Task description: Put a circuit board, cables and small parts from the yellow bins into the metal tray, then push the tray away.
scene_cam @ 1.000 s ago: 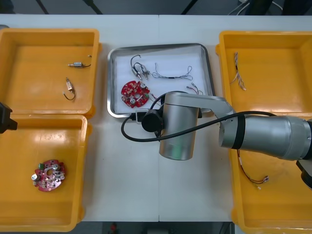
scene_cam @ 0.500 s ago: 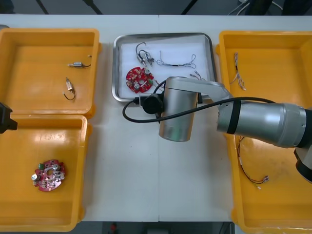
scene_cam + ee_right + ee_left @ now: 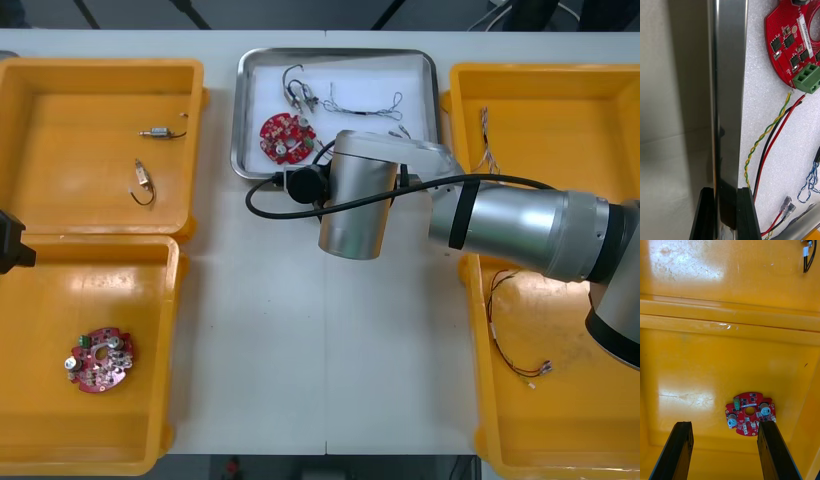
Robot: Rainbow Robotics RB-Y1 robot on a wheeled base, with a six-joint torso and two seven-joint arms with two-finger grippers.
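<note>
The right arm [image 3: 520, 230] stretches to the front view's upper centre, its right hand [image 3: 725, 193] clenched on the shiny rim of the metal tray [image 3: 238, 120]. On the tray's white foam lie a round red circuit board [image 3: 287, 138] and twisted cables [image 3: 765, 140]; the silver wrist [image 3: 355, 210] hides the lower rim. The left hand [image 3: 724, 425], spread open, hangs over a glossy yellow bin [image 3: 715, 363] holding another board [image 3: 749, 413].
</note>
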